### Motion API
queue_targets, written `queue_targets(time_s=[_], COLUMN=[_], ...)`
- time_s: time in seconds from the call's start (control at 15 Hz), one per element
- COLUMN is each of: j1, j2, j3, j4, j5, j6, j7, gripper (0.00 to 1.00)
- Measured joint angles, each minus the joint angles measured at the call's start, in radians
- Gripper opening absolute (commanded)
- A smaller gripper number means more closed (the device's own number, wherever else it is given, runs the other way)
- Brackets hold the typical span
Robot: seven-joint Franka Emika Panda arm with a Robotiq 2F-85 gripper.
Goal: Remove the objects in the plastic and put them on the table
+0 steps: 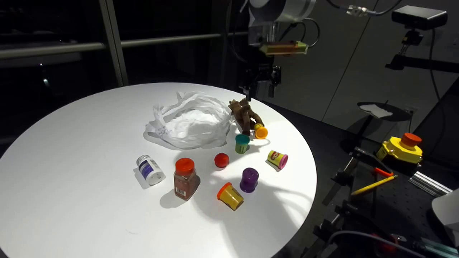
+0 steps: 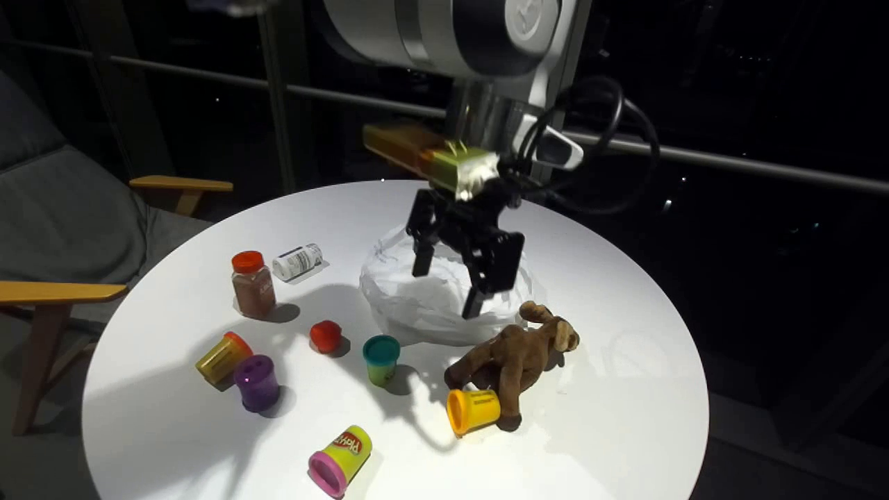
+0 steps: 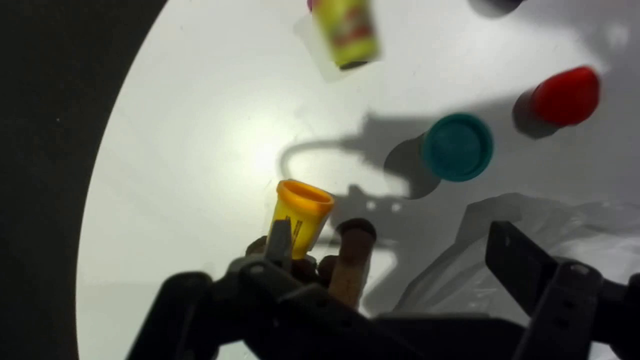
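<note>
A crumpled white plastic bag [image 1: 215, 138] lies open on the table; it also shows in the other views [image 2: 392, 295] [image 3: 465, 285]. Only white plastic shows in its opening. My gripper [image 1: 260, 95] is open and empty, in the air above the side of the bag and the brown plush toy [image 2: 517, 351]. In the wrist view its fingers [image 3: 390, 232] are wide apart. The toy touches a yellow tub with an orange rim [image 2: 479, 410]. Nearby on the table are a teal-lidded tub [image 1: 242, 144], a red round object [image 1: 221, 160] and a pink-lidded yellow tub [image 1: 277, 159].
Also on the round white table [image 1: 71, 179] are a purple tub [image 1: 249, 180], an orange-lidded tub [image 1: 230, 196], a red-lidded jar [image 1: 184, 181] and a white bottle [image 1: 150, 170] on its side. A grey chair [image 2: 76, 208] stands beside the table.
</note>
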State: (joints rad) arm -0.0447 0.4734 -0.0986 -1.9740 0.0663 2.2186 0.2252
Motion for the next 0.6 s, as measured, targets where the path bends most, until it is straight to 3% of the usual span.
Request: queue_targets(time_s=[0.27, 0.6], j1=[0.016, 0.083], j2=[-0.176, -0.355], j3=[0.078, 0.149], j4=[0.004, -0.015], j5=[0.013, 0.030], j6=[-0.265, -0.401], j7=[-0.062, -0.072], gripper=[1.00, 1.00])
